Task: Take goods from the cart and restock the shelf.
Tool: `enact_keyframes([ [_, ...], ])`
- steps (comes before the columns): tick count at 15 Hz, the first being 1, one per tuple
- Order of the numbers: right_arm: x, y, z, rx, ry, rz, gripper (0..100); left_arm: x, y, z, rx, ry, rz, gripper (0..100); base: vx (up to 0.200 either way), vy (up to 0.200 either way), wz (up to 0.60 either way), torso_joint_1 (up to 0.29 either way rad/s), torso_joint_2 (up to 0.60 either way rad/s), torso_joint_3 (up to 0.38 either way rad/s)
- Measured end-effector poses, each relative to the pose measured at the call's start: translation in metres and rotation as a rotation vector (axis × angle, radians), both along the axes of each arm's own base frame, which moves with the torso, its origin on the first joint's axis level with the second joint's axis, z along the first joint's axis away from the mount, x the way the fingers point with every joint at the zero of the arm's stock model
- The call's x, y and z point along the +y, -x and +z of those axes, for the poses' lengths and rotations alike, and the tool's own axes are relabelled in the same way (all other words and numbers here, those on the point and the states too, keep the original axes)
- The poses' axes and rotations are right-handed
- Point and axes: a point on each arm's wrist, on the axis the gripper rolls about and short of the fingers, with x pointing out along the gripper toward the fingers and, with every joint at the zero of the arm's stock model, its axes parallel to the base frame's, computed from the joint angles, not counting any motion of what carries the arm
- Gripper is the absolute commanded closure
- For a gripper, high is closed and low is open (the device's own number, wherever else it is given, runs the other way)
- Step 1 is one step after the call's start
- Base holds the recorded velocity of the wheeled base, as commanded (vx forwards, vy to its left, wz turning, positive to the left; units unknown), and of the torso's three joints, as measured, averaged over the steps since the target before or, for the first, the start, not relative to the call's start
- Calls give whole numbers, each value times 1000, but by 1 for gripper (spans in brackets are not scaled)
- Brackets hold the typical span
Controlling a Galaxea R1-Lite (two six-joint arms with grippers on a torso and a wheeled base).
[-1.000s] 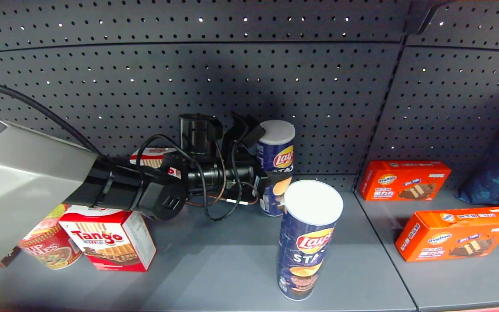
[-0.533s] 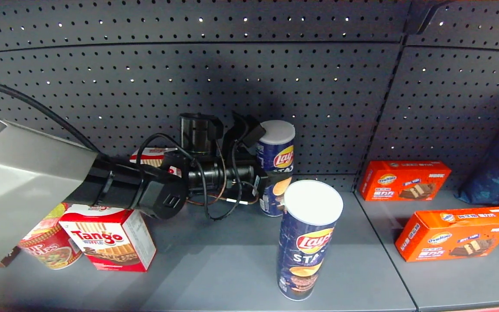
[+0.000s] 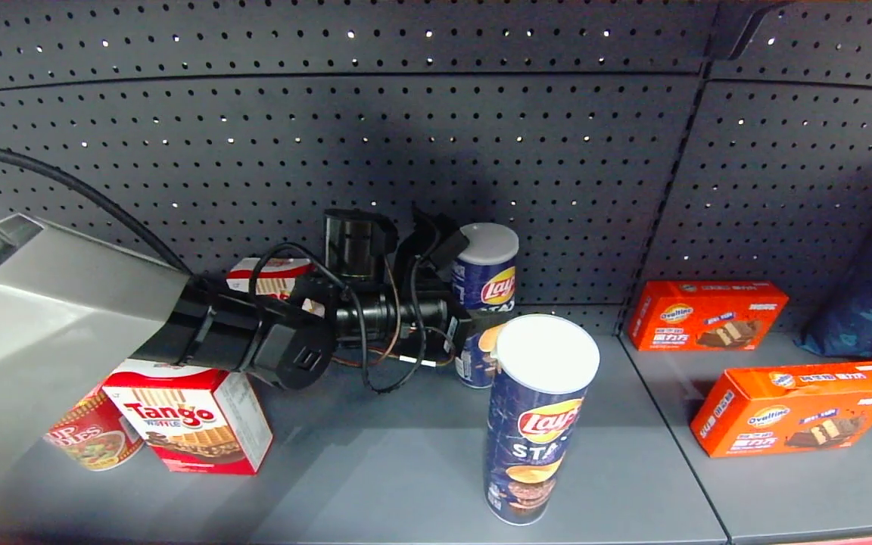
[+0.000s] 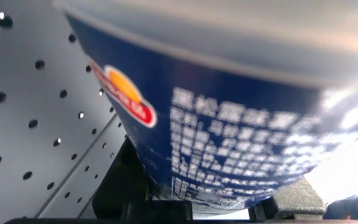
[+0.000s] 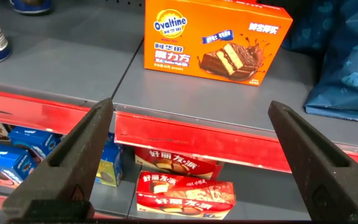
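Lowered: left tool [image 3: 472, 316] pinching rear chip can [image 3: 489, 266], upright near pegboard [image 3: 557, 189]; right tool [image 5: 190, 106] spread.

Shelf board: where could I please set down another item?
Bare board: between the wafer box and front chip can, and between that can and the front orange box. Crowded around the rear can in the left gripper.
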Motion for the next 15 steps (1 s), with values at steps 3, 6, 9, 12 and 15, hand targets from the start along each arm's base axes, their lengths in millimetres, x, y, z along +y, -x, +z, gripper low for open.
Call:
enact_keyframes([
  [3,0,0,0,0,0,0,0,-1,0,-5,9,-6,-2,100,0,0,0,0,0,0],
  [6,0,0,0,0,0,0,0,-1,-1,-8,17,-11,0,0,0,0,0,0,0,0],
  [9,0,0,0,0,0,0,0,-5,1,-10,16,-11,-6,0,0,0,0,0,0,0],
  [12,0,0,0,0,0,0,0,-6,2,-12,20,-14,-9,0,0,0,0,0,0,0],
  [15,0,0,0,0,0,0,0,0,5,-14,31,-22,0,0,0,0,0,0,0,0],
])
